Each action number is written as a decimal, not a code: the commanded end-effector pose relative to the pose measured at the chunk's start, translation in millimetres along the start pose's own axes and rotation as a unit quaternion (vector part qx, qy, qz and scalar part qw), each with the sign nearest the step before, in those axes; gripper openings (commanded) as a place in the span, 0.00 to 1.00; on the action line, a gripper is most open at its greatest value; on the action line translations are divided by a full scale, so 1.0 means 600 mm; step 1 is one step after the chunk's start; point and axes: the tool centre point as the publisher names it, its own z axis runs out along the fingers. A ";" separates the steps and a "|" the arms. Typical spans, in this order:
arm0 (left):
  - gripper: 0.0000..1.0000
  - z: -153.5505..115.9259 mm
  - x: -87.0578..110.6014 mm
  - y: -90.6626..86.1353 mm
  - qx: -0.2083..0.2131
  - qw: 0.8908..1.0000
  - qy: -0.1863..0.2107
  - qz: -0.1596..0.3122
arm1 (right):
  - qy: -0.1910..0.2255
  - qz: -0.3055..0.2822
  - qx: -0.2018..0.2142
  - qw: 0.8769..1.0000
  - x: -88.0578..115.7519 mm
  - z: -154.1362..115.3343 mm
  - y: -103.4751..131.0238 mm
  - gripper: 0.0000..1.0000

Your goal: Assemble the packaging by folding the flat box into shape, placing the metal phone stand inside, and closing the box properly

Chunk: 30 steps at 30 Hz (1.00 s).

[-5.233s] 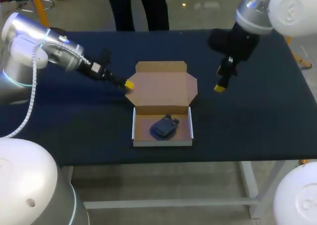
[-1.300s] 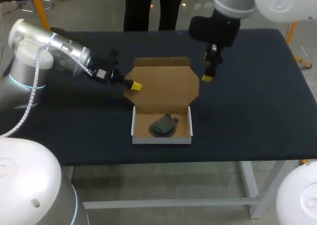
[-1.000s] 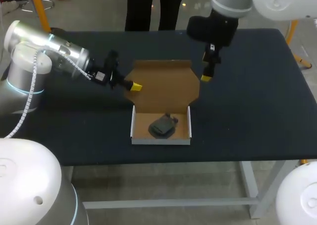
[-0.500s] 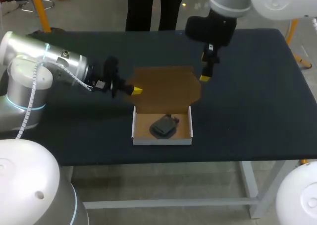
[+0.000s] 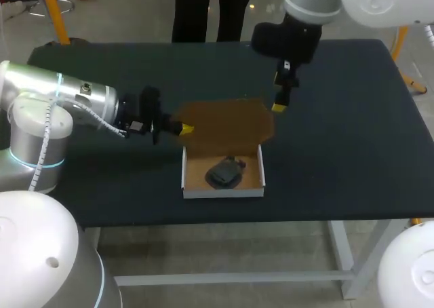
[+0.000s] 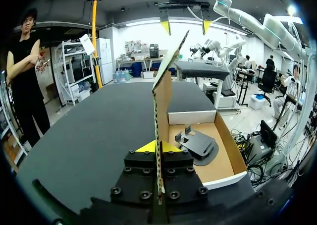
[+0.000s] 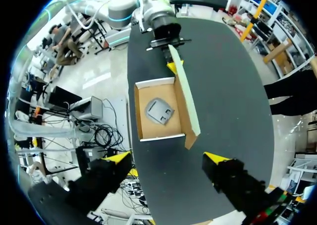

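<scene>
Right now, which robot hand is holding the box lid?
The left hand: it pinches the side edge of the lid. The right hand is open near the far corner, gripping nothing.

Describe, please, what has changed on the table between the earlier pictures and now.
The left gripper, shut on the left edge of the brown cardboard lid, swung it up from flat to nearly upright. The open right gripper moved in close to the lid's right edge. The white-walled box tray and the dark metal phone stand inside stayed put.
</scene>
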 end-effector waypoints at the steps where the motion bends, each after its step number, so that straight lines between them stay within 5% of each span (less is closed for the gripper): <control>1: 0.00 0.002 0.004 0.003 -0.001 1.000 -0.004 0.008 | 0.002 -0.001 0.004 1.000 -0.001 -0.004 0.004 1.00; 25: 0.00 0.001 0.005 0.003 -0.002 1.000 -0.002 0.017 | -0.032 -0.076 -0.001 0.997 -0.047 -0.016 0.105 1.00; 27: 0.00 0.001 0.005 0.003 -0.002 1.000 -0.002 0.017 | -0.030 -0.080 0.002 0.996 -0.053 -0.014 0.111 0.73; 29: 0.00 0.001 0.005 0.003 -0.002 1.000 -0.002 0.017 | -0.027 -0.085 0.001 0.996 -0.061 -0.012 0.117 0.71; 30: 0.00 0.001 0.005 0.003 -0.002 1.000 -0.002 0.017 | -0.026 -0.086 0.002 0.996 -0.065 -0.010 0.120 0.58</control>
